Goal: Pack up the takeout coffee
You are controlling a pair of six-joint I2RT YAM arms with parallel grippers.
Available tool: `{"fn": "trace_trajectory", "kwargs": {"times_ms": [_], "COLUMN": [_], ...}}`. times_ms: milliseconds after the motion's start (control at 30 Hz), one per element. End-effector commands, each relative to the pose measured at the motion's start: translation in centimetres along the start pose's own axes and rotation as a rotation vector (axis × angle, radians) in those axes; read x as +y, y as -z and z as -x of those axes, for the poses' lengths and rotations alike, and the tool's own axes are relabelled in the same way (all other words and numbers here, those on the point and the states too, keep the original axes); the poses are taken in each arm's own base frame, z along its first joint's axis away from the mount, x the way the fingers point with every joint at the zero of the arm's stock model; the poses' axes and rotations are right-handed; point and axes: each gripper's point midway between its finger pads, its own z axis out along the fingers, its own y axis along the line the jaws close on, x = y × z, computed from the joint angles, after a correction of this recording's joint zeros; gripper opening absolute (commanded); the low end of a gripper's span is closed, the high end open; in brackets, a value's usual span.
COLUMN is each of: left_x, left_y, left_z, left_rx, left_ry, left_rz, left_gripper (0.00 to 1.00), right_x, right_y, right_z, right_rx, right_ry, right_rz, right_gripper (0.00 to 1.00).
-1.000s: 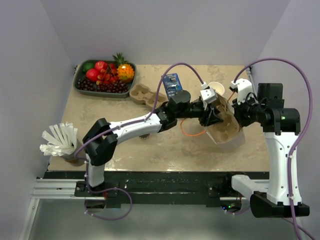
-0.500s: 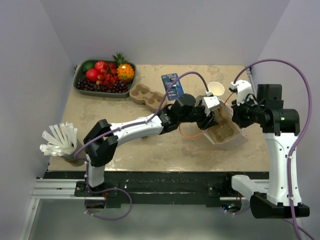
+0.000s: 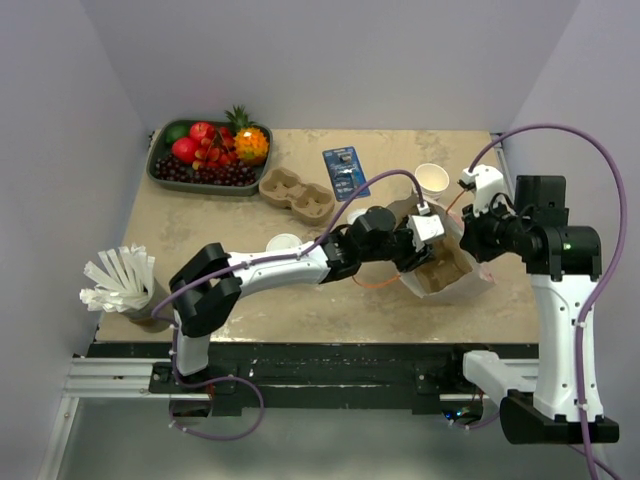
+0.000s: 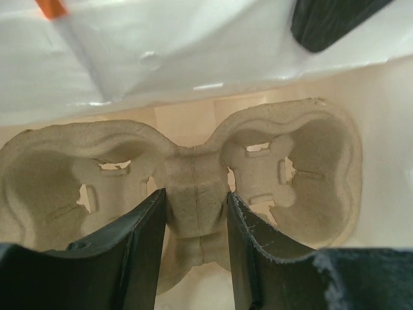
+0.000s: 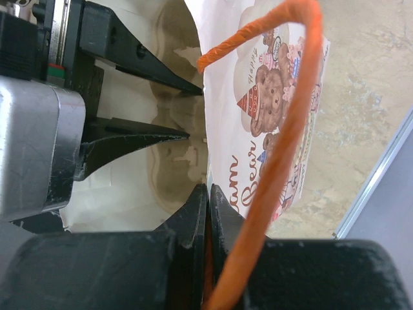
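The takeout coffee stands on the table with its round white lid up, just behind my left forearm. My left gripper is shut on the middle ridge of a brown pulp cup carrier, which lies inside a white paper bag. Seen from above, the carrier fills the bag's mouth and the left gripper reaches in from the left. My right gripper is shut on the bag's printed edge, holding it open from the right.
A second pulp carrier, a blue card and an open lidless cup lie behind the bag. A fruit tray sits at the back left. White straws in a holder stand at the left edge. The bag's orange handle crosses the right wrist view.
My left gripper has carried the carrier down and nearer, deeper into the bag. The left arm has swung off the takeout coffee, so its lid now shows. The right gripper has barely shifted.
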Motion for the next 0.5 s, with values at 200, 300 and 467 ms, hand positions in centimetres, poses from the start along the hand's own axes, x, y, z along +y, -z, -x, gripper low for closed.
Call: {"fn": "trace_trajectory", "kwargs": {"times_ms": [200,300,467], "left_x": [0.6,0.6,0.7], "left_y": [-1.2,-1.7,-2.7], "left_z": [1.4,1.4,1.9], "left_rx": [-0.071,-0.086,-0.084], "left_ry": [-0.086,-0.09,-0.085], "left_rz": [0.039,0.039,0.038], "left_gripper": [0.0,0.0,0.0], "right_x": [0.8,1.1,1.1], "right_y": [0.3,0.2,0.4], "right_z": [2.3,2.1,2.0], "right_rx": [-0.078,-0.07,-0.066], "right_ry": [-0.004,-0.004,0.0], "right_rz": [0.051,0.068,0.069], "right_gripper": [0.0,0.0,0.0]}}
